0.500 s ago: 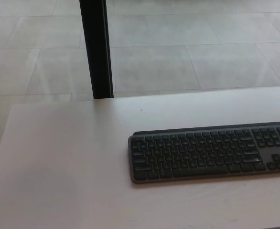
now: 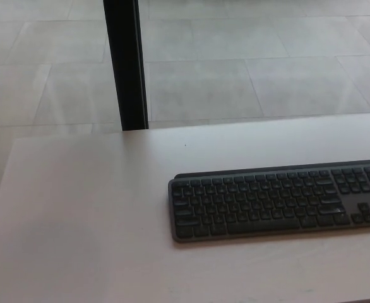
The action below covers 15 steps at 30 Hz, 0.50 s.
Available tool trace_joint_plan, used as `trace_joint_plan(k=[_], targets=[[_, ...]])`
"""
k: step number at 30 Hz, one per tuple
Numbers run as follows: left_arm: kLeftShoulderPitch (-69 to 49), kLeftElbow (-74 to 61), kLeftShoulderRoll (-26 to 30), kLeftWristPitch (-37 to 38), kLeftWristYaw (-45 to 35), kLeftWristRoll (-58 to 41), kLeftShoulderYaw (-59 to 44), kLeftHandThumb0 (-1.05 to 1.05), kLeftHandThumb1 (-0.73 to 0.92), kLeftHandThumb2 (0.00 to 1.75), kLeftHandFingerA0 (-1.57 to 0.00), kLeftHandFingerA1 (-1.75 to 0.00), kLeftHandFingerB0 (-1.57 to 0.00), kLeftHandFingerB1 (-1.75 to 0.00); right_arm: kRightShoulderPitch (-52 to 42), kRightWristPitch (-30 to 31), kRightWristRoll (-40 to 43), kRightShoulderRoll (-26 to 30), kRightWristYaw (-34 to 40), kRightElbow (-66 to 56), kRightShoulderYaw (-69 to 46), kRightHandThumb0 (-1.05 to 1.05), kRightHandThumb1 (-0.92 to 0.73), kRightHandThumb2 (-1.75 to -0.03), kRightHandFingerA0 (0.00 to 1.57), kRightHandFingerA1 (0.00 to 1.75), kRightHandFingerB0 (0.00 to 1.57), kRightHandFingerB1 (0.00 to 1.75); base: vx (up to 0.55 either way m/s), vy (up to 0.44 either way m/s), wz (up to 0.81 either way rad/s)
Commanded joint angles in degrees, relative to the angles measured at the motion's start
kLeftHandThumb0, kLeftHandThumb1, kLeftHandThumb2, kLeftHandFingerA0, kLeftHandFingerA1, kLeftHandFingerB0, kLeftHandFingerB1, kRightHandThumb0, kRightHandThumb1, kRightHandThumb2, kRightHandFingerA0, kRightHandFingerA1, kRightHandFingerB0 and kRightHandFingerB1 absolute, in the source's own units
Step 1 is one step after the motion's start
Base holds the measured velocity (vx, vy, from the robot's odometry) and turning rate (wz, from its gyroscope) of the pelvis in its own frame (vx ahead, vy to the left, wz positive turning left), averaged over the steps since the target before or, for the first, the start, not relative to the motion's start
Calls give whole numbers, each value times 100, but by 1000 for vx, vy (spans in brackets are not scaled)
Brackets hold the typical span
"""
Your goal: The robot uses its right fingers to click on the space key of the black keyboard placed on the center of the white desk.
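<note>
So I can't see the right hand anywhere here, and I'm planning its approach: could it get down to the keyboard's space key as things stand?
Probably yes. Nothing lies on the keyboard or on the white desk around it, so the space key in the near row is uncovered. The right hand itself is out of view.

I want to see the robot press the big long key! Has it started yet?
Not yet, by the look of it. The black keyboard lies on the white desk, so things are set up. Neither robot hand is in view, and nothing touches the space key. All the work is left: bring the right hand in and press that key.
</note>
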<state>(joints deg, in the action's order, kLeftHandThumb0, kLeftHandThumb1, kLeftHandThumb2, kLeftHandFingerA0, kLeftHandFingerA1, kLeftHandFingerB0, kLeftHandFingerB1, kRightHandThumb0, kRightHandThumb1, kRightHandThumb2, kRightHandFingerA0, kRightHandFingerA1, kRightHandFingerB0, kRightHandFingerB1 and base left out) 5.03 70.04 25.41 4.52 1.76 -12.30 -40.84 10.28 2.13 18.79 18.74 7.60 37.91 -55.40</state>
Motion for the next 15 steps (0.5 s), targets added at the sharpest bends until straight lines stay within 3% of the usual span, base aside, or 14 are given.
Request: trace_joint_plan(k=[1, 3, 6, 8, 9, 13, 15], targets=[[117, 185, 289, 9, 203, -465, -278, -48, 64, 59, -72, -70, -59, -55, 1285, 650, 1249, 678, 751, -689, -569, -52, -57, -57, 89, 84, 68, 54, 0, 0, 0], [133, 201, 283, 11, 151, -508, -333, -48, 64, 59, -72, -70, -59, -55, 1513, 718, 1208, 697, 808, -849, -518, -52, -57, -57, 89, 84, 68, 54, 0, 0, 0], [157, 192, 269, -4, 164, -534, -357, -47, 65, 59, -72, -72, -58, -57, 2117, 897, 1125, 593, 1156, -1560, -213, -62, -50, -57, 102, 87, 86, 54, 0, 0, 0], [176, 195, 266, -10, 205, -551, -371, -48, 64, 59, -72, -73, -61, -59, 2406, 1043, 1079, 434, 1270, -2098, 54, -61, -52, -56, 102, 88, 88, 53, 0, 0, 0], [191, 205, 265, -18, 216, -577, -394, -47, 63, 59, -74, -75, -59, -57, 2461, 1107, 1106, 360, 1196, -2331, 199, -53, -58, -57, 91, 96, 76, 50, 0, 0, 0], [200, 217, 263, -25, 217, -598, -403, -48, 64, 59, -73, -74, -58, -57, 2521, 1267, 1137, 44, 983, -3113, 743, -48, -59, -58, 81, 99, 68, 49, 0, 0, 0], [181, 210, 247, 24, 171, -564, -360, -49, 68, 60, -69, -71, -58, -55, 2188, 1112, 466, -136, 741, -3509, 1531, -45, -65, -59, 79, 94, 62, 45, 0, 0, 0]])
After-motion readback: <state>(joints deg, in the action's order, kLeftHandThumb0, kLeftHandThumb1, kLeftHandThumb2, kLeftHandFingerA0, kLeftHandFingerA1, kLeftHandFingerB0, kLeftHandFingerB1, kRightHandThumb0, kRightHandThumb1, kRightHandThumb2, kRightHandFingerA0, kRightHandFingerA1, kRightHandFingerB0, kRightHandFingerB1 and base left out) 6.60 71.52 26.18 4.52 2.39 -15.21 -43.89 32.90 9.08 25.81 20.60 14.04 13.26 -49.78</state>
